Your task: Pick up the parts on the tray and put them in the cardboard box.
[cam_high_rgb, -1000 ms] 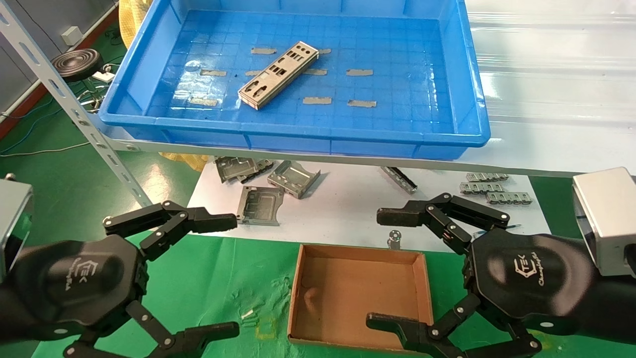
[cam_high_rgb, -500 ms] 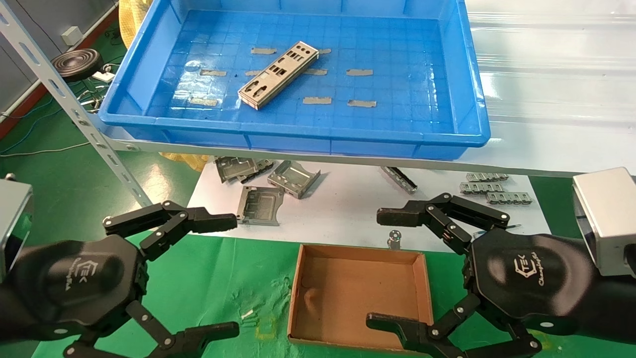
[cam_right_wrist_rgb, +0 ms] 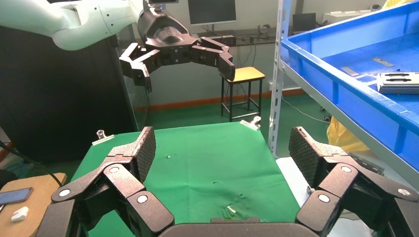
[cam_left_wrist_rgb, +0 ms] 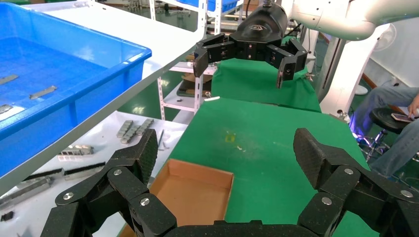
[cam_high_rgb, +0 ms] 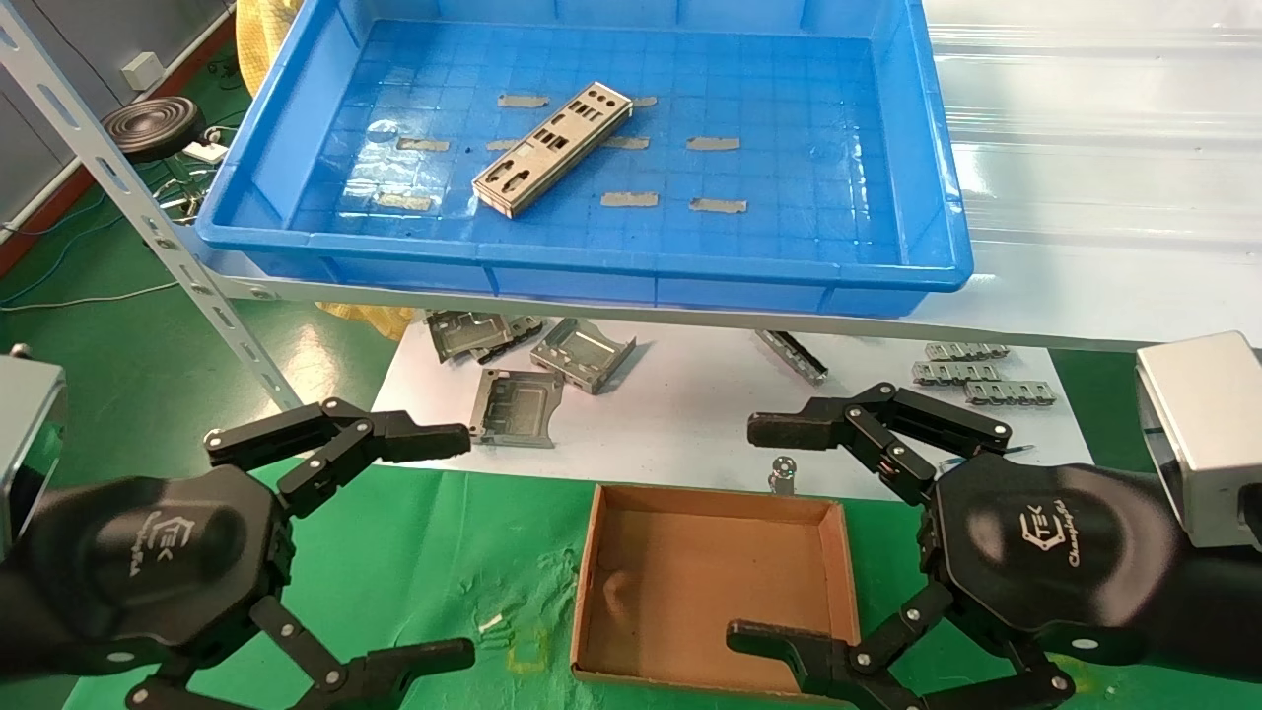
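One part (cam_high_rgb: pixel 552 148) lies flat in the tray (cam_high_rgb: pixel 592 266), up on a shelf; both pincers, left (cam_high_rgb: pixel 434 542) and right (cam_high_rgb: pixel 769 532), hang wide open and empty (ready to reach) flanking the cardboard box (cam_high_rgb: pixel 710 582).

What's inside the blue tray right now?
One long punched silver-grey metal plate lies diagonally on the blue plastic tray's grid floor, among small grey tape strips. Anything under the plate is hidden.

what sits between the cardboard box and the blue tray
In the head view, folded grey brackets on a white sheet lie between the cardboard box and tray.
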Controlling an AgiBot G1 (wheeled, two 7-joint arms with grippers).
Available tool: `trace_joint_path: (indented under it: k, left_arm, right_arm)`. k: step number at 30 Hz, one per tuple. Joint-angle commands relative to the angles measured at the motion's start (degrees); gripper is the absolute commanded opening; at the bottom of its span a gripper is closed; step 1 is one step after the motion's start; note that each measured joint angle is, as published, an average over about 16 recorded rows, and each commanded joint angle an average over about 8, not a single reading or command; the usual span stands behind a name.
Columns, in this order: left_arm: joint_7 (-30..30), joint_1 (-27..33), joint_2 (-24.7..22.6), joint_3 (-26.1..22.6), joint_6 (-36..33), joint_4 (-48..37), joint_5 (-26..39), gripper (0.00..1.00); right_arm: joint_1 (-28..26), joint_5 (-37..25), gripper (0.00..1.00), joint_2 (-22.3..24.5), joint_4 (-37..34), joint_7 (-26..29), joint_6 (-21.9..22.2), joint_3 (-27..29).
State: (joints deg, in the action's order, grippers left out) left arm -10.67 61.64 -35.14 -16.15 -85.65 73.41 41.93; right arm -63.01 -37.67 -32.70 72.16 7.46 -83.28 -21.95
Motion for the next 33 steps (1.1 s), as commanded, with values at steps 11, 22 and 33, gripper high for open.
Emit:
trace_joint_path:
  k: [11, 22, 33]
  left_arm:
    - [0.00, 0.00, 0.00, 0.00, 0.00, 0.00, 0.00, 1.00]
    - [0.00, 0.00, 0.00, 0.00, 0.00, 0.00, 0.00, 1.00]
    - [0.00, 0.00, 0.00, 0.00, 0.00, 0.00, 0.00, 1.00]
  right_arm:
    - [0.00, 0.00, 0.75, 0.00, 0.00, 0.00, 0.00, 0.00]
    - [0.00, 0.00, 0.00, 0.00, 0.00, 0.00, 0.00, 0.00]
    - [0.00, 0.00, 0.00, 0.00, 0.00, 0.00, 0.00, 0.00]
